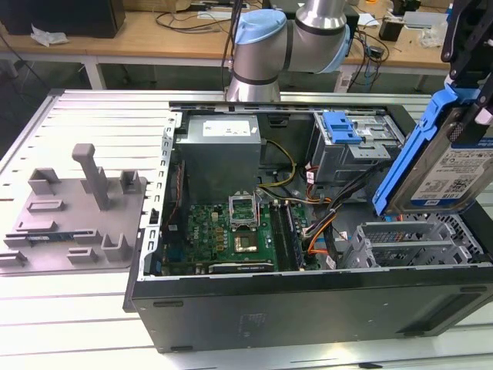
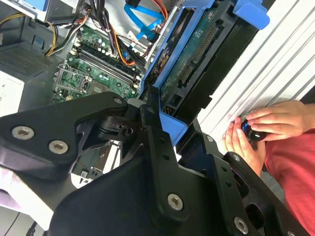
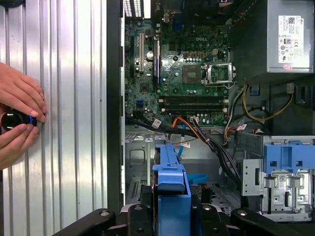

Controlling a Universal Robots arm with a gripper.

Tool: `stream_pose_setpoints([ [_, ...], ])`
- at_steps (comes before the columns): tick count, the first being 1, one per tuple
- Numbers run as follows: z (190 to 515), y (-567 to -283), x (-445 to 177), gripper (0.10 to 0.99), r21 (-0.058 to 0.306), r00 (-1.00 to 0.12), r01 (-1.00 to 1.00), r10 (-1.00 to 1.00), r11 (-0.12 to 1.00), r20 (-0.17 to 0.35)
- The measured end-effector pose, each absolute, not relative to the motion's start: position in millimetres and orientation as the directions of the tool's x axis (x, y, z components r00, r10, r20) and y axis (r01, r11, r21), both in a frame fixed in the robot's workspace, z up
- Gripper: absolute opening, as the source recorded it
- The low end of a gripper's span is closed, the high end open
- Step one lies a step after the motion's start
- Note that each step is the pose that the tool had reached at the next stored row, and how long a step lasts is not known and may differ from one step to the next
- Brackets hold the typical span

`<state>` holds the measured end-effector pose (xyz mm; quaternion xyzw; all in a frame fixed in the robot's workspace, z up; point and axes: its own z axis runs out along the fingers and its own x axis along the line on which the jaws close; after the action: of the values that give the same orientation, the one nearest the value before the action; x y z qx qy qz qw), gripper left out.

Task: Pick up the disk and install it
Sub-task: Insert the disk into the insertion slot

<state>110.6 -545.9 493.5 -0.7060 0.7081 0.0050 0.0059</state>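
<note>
Fingers point(image 2: 156, 142) clamped on disk point(image 1: 447, 166), gripping blue carrier edge. Disk held on edge, tilted, in air over exterior view's right end of open PC case point(image 1: 308, 308), above drive cage point(image 1: 416, 243). Person's hands point(image 3: 22, 96) on ribbed worktop point(image 3: 74, 157) beside case, around small black knob point(image 3: 14, 120).

Silver arm point(image 1: 260, 65), light-blue joint caps point(image 1: 259, 28); black tool point(image 2: 170, 129), silver screws point(image 2: 57, 145).
</note>
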Motion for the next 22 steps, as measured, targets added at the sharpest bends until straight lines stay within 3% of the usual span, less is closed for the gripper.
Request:
stream_pose_setpoints([
  [22,483.7,-545.9,111.0,0.369,-0.001,-0.003,-1.000,-1.000,0.003,-0.015],
])
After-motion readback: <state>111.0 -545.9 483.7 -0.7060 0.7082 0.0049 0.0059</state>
